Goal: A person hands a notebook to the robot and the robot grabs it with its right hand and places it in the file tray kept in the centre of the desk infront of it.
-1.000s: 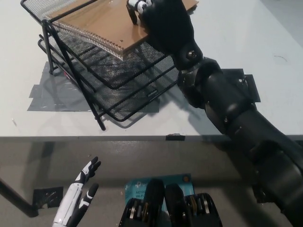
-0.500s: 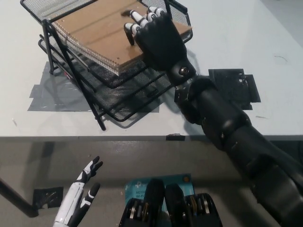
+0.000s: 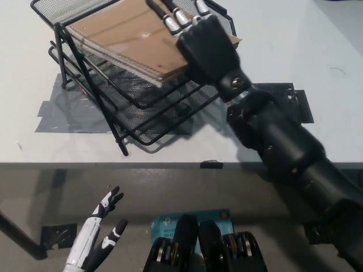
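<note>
A brown spiral-bound notebook [image 3: 122, 34] lies in the top level of the black wire file tray [image 3: 144, 137], its near corner jutting past the tray's right rim. My black right hand [image 3: 203, 44] lies over that near corner with its fingers [image 3: 173, 20] stretched flat across the cover, open and not clasping it. My white left hand [image 3: 97, 235] hangs below the table edge at the lower left, fingers apart and holding nothing.
The tray stands on grey tape [image 3: 59, 116] stuck to the white table [image 3: 317, 39]. A black patch [image 3: 299, 105] lies on the table to the right of my forearm. The table's front edge [image 3: 85, 165] runs across the middle of the view.
The fingers of my right hand have uncurled and now lie flat on the cover. The notebook has shifted to the right in the top tray. My left hand has stayed where it was.
</note>
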You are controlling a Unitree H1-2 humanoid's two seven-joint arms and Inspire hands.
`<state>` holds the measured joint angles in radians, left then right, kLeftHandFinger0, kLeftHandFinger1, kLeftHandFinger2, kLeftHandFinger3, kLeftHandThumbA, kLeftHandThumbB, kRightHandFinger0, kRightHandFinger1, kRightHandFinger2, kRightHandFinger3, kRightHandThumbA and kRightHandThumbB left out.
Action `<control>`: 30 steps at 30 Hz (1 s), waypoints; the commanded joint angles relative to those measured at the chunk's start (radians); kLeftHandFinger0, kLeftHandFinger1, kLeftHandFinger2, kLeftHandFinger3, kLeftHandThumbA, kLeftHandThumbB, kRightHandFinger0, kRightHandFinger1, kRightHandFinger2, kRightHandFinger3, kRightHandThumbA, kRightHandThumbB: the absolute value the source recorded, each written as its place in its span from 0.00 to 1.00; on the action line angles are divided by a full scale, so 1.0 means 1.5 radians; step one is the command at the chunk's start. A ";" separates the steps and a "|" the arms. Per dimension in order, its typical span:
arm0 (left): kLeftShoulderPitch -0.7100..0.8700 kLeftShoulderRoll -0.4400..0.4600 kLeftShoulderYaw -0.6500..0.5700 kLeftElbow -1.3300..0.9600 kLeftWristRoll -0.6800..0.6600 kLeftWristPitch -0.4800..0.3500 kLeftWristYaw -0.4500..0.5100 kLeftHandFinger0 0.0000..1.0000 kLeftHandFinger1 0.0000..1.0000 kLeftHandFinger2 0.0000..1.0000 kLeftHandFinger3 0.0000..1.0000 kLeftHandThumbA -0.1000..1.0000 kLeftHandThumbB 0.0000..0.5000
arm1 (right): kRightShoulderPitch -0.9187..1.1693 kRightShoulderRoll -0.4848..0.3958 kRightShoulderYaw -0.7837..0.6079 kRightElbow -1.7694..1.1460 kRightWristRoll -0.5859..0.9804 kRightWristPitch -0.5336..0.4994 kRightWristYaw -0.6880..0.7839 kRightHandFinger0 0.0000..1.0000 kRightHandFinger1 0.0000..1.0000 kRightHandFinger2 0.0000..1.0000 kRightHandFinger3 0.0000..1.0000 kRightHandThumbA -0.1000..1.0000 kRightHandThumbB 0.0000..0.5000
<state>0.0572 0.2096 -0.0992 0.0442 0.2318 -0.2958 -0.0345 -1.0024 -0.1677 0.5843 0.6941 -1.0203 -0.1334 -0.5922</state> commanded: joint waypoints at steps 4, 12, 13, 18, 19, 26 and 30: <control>-0.017 0.010 0.002 -0.028 -0.017 0.007 -0.019 1.00 1.00 0.95 1.00 0.92 0.53 | -0.253 -0.371 0.032 -0.634 0.760 0.402 0.949 1.00 1.00 1.00 1.00 0.98 1.00; -0.018 0.011 0.003 -0.029 -0.015 0.018 -0.020 1.00 1.00 0.96 1.00 0.91 0.50 | -0.366 -0.464 0.049 -0.618 0.958 0.402 0.946 1.00 1.00 1.00 1.00 0.99 1.00; -0.017 0.010 0.003 -0.030 -0.014 0.020 -0.020 1.00 1.00 0.96 1.00 0.91 0.50 | -0.376 -0.468 0.048 -0.617 0.953 0.402 0.956 1.00 1.00 1.00 1.00 0.98 1.00; -0.014 0.005 -0.001 -0.030 -0.005 0.017 -0.015 1.00 0.99 0.96 1.00 0.91 0.51 | -0.402 -0.478 0.046 -0.614 0.910 0.402 1.000 1.00 1.00 1.00 1.00 0.91 1.00; -0.015 0.006 -0.001 -0.030 -0.003 0.018 -0.015 1.00 0.99 0.96 1.00 0.92 0.49 | -0.403 -0.479 0.049 -0.614 0.911 0.402 0.999 1.00 1.00 1.00 1.00 0.87 1.00; -0.018 0.006 0.002 -0.023 -0.016 0.006 -0.015 1.00 0.98 0.95 1.00 0.90 0.50 | -0.423 -0.506 0.073 -0.618 0.939 0.402 1.026 1.00 1.00 1.00 1.00 0.75 1.00; -0.011 -0.008 -0.005 -0.021 0.000 0.007 -0.005 1.00 0.98 0.95 1.00 0.92 0.52 | -0.428 -0.533 0.069 -0.617 0.970 0.402 1.043 1.00 1.00 1.00 1.00 0.77 1.00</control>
<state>0.0546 0.2096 -0.1005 0.0458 0.2319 -0.2940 -0.0345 -0.9981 -0.4828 0.6350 0.3890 -0.5432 0.0444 0.0184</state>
